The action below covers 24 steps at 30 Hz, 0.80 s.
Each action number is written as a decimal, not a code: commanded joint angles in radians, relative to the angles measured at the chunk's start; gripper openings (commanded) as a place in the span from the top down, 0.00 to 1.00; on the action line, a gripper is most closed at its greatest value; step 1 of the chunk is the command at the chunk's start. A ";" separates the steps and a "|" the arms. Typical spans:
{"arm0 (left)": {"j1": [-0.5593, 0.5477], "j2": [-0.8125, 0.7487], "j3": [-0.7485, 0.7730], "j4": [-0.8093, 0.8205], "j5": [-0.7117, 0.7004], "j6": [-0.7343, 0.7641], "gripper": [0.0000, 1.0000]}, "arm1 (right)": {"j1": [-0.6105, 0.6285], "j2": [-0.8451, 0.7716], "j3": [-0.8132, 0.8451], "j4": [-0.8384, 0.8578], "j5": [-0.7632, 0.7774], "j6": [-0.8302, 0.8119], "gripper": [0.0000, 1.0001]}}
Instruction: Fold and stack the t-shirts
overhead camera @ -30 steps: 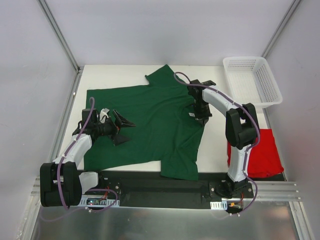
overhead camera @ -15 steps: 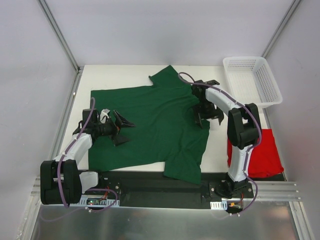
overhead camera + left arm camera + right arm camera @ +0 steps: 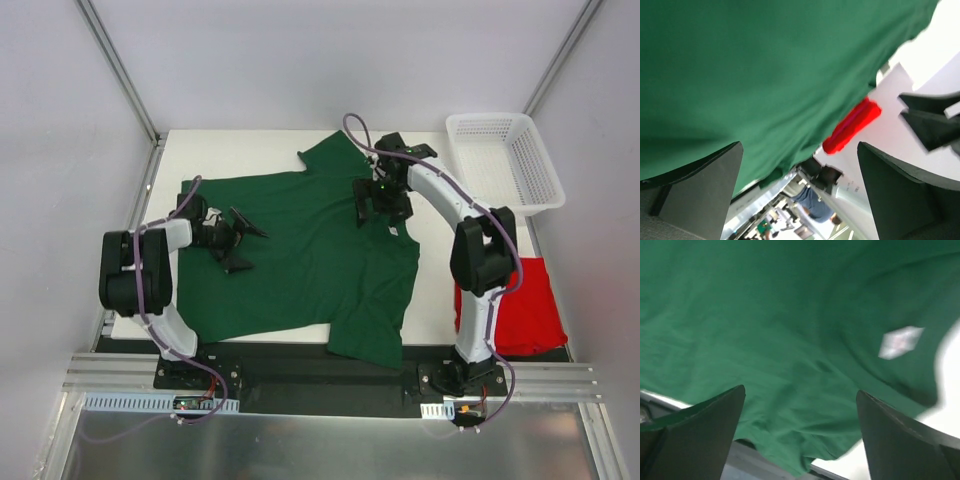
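On the table the green t-shirt lies spread, the folded red t-shirt at its right. Your left gripper and right gripper stand open, empty, probably just above the cloth. Folding is only starting; next you must pinch an edge with each.

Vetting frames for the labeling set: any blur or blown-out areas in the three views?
Top external: sharp, evenly lit. Left wrist: green t-shirt soft, whites blown out upper right, tool fingers near-black. Right wrist: blurred throughout, the shirt's white label smeared.
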<state>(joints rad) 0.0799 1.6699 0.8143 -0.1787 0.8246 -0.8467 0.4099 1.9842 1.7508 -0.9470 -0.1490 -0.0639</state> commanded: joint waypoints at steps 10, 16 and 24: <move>0.035 0.408 0.436 -0.182 -0.113 0.090 0.01 | 0.156 -0.160 -0.315 -0.096 -0.242 0.013 0.04; 0.037 0.579 0.678 -0.209 -0.079 0.061 0.01 | 0.190 -0.257 -0.353 -0.148 -0.166 0.024 0.04; 0.095 0.564 0.829 -0.286 -0.088 0.050 0.01 | 0.187 -0.291 -0.300 -0.157 0.015 0.042 0.04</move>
<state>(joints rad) 0.1246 2.2555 1.6199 -0.4156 0.8410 -0.8284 0.6003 1.7226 1.3968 -1.0641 -0.2638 -0.0444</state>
